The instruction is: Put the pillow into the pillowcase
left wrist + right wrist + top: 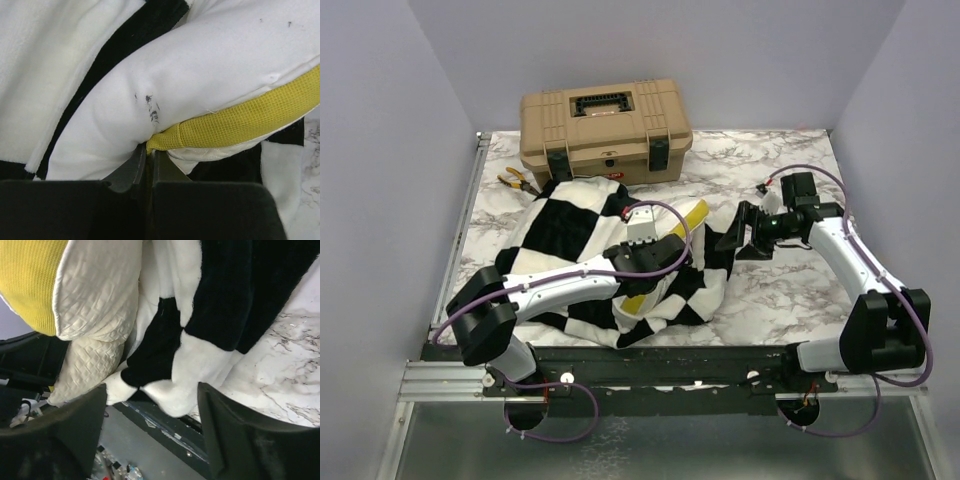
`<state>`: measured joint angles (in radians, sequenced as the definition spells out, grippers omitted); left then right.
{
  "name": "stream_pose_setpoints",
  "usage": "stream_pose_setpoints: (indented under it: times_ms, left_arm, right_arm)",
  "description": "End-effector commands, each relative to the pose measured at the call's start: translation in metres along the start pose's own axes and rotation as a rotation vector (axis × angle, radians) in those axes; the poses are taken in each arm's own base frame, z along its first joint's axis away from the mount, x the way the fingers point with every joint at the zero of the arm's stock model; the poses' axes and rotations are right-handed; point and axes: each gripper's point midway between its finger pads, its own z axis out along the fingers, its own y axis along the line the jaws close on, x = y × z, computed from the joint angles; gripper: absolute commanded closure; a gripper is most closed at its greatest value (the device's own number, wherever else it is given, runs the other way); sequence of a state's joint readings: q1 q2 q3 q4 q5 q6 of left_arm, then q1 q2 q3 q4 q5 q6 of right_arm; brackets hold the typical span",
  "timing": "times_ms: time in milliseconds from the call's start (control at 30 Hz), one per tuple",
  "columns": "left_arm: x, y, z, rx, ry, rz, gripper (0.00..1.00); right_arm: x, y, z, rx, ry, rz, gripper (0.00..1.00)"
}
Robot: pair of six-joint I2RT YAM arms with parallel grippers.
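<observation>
The pillow (693, 213) lies in the middle of the table (790, 295), on top of the pillowcase (565, 225). Its open end, with the yellow strip, faces the right side. So much of it is covered by the left arm that I cannot tell which way its long side runs. The black and white pillowcase is a bumpy heap, spread from the near left up toward the tan toolbox (605, 125) at the back. Pliers (515, 180) lie beside its far left edge. The left arm reaches low across the heap from the near left and hides part of it. The left gripper (148, 152) is pinched tight on the pillow's edge, right where the yellow strip starts. The right arm bends in from the right side. The right gripper (740, 235) faces the pillow's open end with its fingers (75, 420) spread wide, holding nothing.
</observation>
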<state>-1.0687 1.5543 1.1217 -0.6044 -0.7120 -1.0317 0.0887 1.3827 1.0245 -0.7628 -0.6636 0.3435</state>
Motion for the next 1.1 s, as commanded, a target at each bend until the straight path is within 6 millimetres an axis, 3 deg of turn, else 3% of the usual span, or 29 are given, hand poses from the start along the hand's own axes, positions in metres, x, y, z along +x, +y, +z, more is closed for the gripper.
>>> stream_pose_setpoints:
  times_ms: [0,100,267,367,500,600,767,1000,1067]
  left_arm:
    - [0.013,0.027,-0.001,-0.043,0.061,0.029,1.00]
    - [0.003,0.013,-0.006,0.018,0.053,-0.036,1.00]
    - [-0.017,0.004,-0.013,0.060,0.043,-0.129,1.00]
    - [-0.026,0.006,-0.015,0.066,0.030,-0.187,1.00]
    - [-0.035,0.010,-0.017,0.067,0.017,-0.255,1.00]
    - [-0.037,0.011,-0.018,0.074,0.014,-0.284,1.00]
    - [-0.038,0.008,-0.021,0.099,0.028,-0.309,1.00]
    - [-0.039,0.009,-0.026,0.124,0.025,-0.376,1.00]
    - [-0.041,0.009,-0.028,0.136,0.018,-0.398,1.00]
  right_arm:
    - [-0.007,0.002,-0.009,0.013,-0.046,-0.078,0.21]
    - [-0.007,0.006,0.003,-0.040,-0.018,-0.067,0.24]
    - [-0.003,0.012,0.037,-0.114,0.067,-0.028,0.56]
    - [0.000,0.025,0.061,-0.142,0.112,-0.039,0.57]
    - [0.010,0.030,0.097,-0.135,0.172,-0.036,0.51]
    - [0.017,0.018,0.121,-0.064,0.169,-0.041,0.40]
    - [0.017,-0.018,0.144,0.135,0.079,-0.091,0.33]
    - [0.015,-0.068,0.158,0.389,0.043,-0.168,0.33]
    - [0.018,-0.084,0.166,0.466,0.064,-0.175,0.38]
